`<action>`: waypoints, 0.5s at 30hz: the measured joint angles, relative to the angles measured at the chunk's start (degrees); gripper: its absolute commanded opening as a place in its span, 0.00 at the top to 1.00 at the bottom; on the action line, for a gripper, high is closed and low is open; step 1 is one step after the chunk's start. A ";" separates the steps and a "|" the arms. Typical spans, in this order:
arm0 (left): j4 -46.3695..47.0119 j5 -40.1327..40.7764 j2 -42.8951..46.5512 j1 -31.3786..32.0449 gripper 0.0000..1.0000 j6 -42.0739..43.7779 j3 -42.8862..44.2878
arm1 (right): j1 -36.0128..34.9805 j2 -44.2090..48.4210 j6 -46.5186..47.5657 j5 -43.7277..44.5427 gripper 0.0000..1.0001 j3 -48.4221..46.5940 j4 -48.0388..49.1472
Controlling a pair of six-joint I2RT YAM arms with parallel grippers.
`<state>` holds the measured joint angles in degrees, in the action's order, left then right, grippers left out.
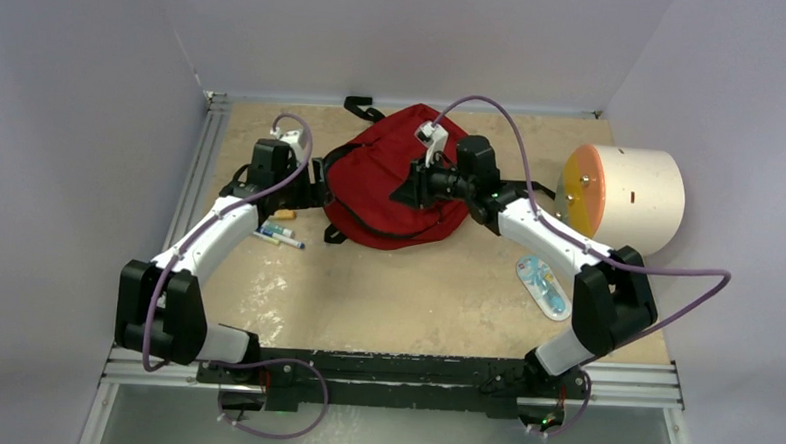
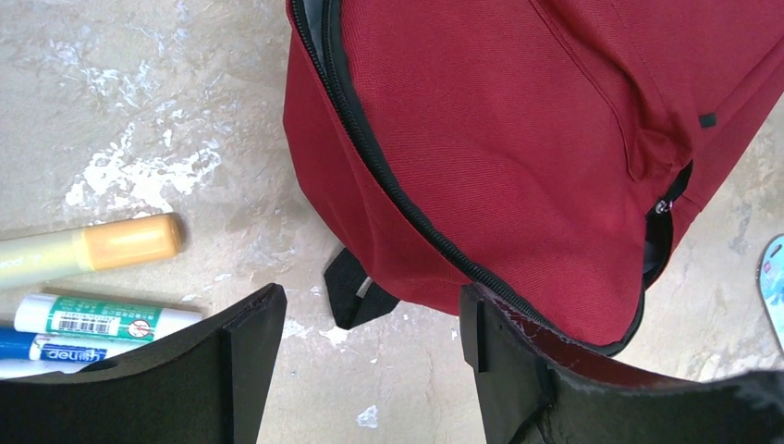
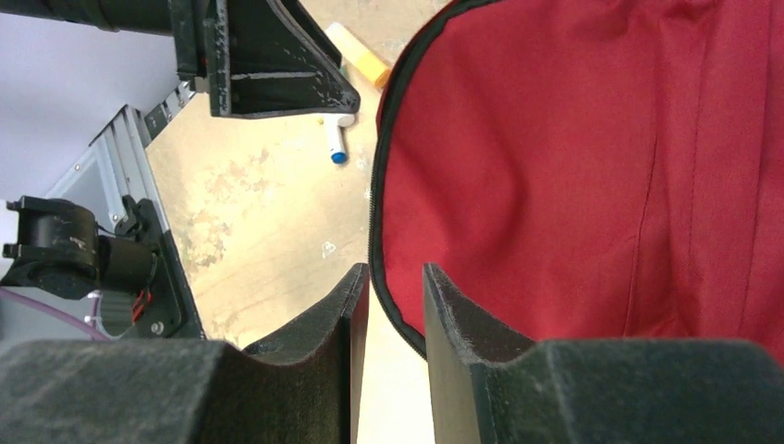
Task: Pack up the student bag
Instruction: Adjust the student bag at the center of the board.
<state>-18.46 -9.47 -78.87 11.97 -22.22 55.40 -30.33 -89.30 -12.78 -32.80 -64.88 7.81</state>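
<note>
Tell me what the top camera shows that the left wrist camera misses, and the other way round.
Only the top view: the cream drum with its orange face, and the right hand over the red bag. Only the left wrist view: the red bag's black zipper up close, the barcode on the white marker, and the left hand open. Both: the red bag and the pens lying beside it.
</note>
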 measured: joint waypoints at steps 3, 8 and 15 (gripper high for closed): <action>0.00 -0.11 -0.09 0.00 0.32 -1.38 0.00 | -0.07 0.24 -1.92 2.56 0.70 1.81 0.98; -0.50 2.54 -0.44 0.02 0.32 -4.26 0.63 | -0.09 0.44 -5.84 7.50 0.71 5.51 1.84; -1.11 6.84 -3.98 0.22 0.38 -9.22 4.66 | -0.42 0.96 -8.98 9.33 0.72 8.37 3.28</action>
<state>-19.57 -2.63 -82.85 12.19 -31.44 60.05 -30.74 -88.33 -21.76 -23.46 -56.51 11.09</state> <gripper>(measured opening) 0.656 0.290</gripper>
